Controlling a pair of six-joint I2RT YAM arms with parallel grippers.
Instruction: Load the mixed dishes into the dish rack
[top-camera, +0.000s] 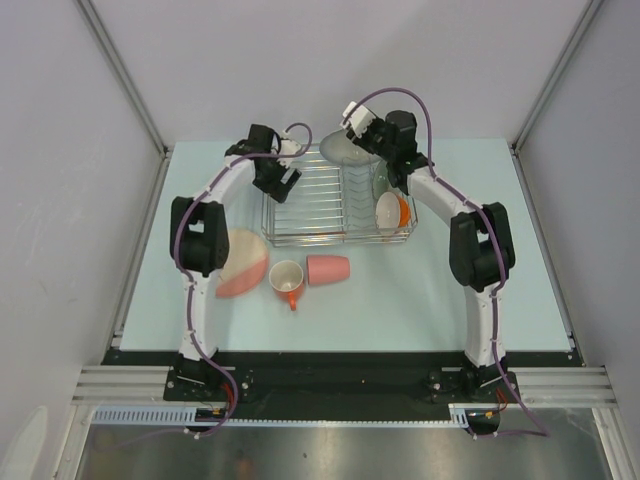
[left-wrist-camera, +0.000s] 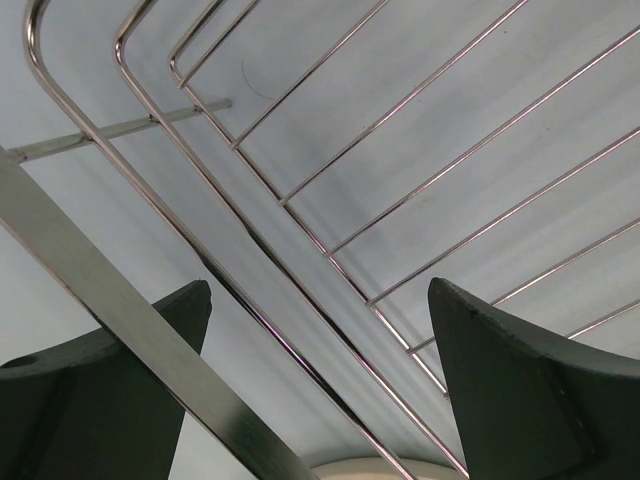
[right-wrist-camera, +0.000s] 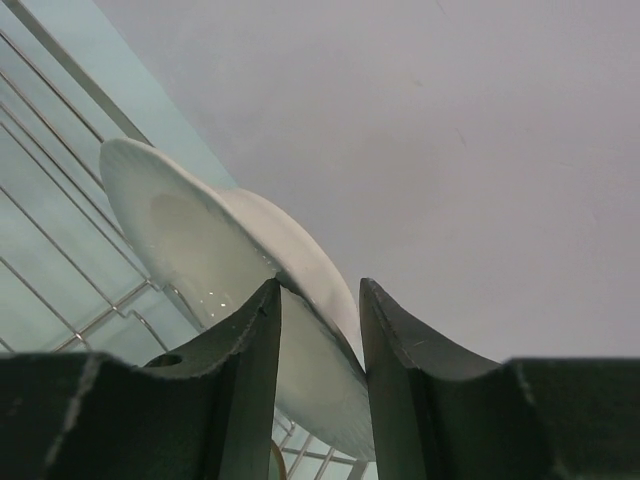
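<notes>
The silver wire dish rack (top-camera: 320, 205) stands mid-table. My right gripper (top-camera: 357, 138) is shut on the rim of the pale green bowl (top-camera: 343, 149) and holds it tilted over the rack's far edge. In the right wrist view the bowl (right-wrist-camera: 200, 240) sits between my gripper's (right-wrist-camera: 320, 290) jaws, above the rack wires (right-wrist-camera: 60, 230). My left gripper (top-camera: 283, 178) is open and empty over the rack's far left corner. Its wrist view shows my gripper (left-wrist-camera: 318, 290) with the rack wires (left-wrist-camera: 300, 190) between the jaws. A small white and orange bowl (top-camera: 387, 211) stands in the rack's right end.
In front of the rack lie a whitish and pink plate (top-camera: 236, 283), an orange-handled white mug (top-camera: 287, 277) and a pink tumbler (top-camera: 327, 269) on its side. Grey walls enclose the table on three sides.
</notes>
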